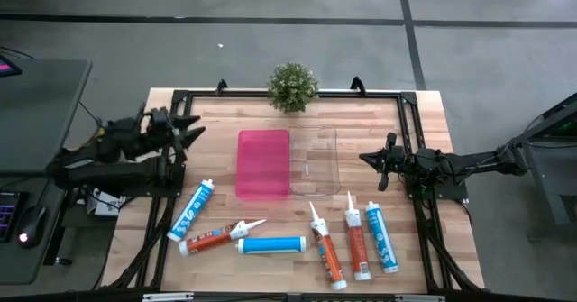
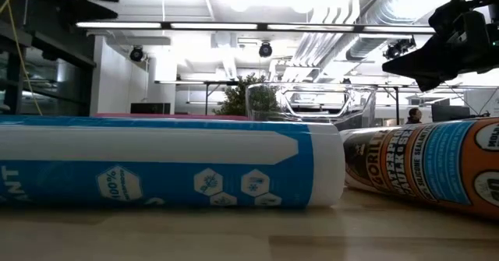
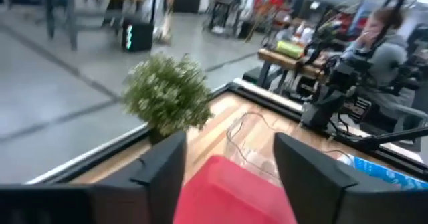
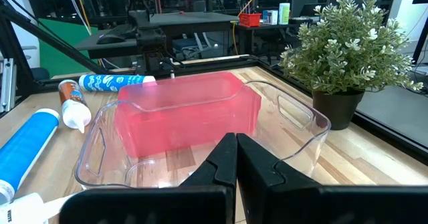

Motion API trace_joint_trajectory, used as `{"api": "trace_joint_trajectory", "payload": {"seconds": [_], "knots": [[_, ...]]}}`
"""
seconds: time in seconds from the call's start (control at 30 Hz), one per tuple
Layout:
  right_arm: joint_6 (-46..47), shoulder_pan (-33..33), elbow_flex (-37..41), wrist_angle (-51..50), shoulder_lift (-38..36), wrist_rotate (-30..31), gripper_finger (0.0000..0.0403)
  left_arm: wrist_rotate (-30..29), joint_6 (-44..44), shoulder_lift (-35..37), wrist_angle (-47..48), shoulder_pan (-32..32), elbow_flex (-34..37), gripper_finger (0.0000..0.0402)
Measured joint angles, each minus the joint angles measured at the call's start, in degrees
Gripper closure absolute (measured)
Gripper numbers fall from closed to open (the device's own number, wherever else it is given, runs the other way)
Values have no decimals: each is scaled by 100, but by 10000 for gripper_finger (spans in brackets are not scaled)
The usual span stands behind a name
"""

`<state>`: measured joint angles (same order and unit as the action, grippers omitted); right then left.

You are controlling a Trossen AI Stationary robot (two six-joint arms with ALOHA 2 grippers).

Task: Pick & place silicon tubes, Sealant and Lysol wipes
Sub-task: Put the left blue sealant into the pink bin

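Several sealant tubes lie on their sides along the table's near part: a white-and-blue one, an orange one, a blue one and three more at the right. A pink bin and a clear bin stand side by side at the middle. My left gripper is open and empty, left of the pink bin. My right gripper is shut and empty, right of the clear bin. No Lysol wipes show.
A small potted plant stands at the table's far edge behind the bins. A black frame runs around the tabletop. A person sits beyond the table in the left wrist view. Bare wood lies between the bins and the tubes.
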<state>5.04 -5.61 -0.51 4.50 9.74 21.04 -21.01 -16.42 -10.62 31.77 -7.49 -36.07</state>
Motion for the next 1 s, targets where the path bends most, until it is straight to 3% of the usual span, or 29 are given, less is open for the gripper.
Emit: {"api": "trace_joint_trajectory", "payload": {"seconds": [0.2, 0.37, 0.5, 0.7, 1.0], "knots": [[0, 0, -1, 1, 0, 0, 402, 60, -1029, -1439, 2191, -2, -1873, 137], [-1, 2, -1, 1, 0, 0, 402, 561, -1837, -3080, 4225, 1, -3431, 153], [1, 0, 1, 1, 0, 1, 402, 1290, -2355, -4144, 5553, 1, -4163, 172], [0, 2, -1, 1, 0, 0, 402, 2182, -3180, -4767, 5822, 168, -4136, 187], [0, 0, -1, 1, 0, 0, 402, 1864, -5664, -4894, 5849, 1935, -3252, 188]]}}
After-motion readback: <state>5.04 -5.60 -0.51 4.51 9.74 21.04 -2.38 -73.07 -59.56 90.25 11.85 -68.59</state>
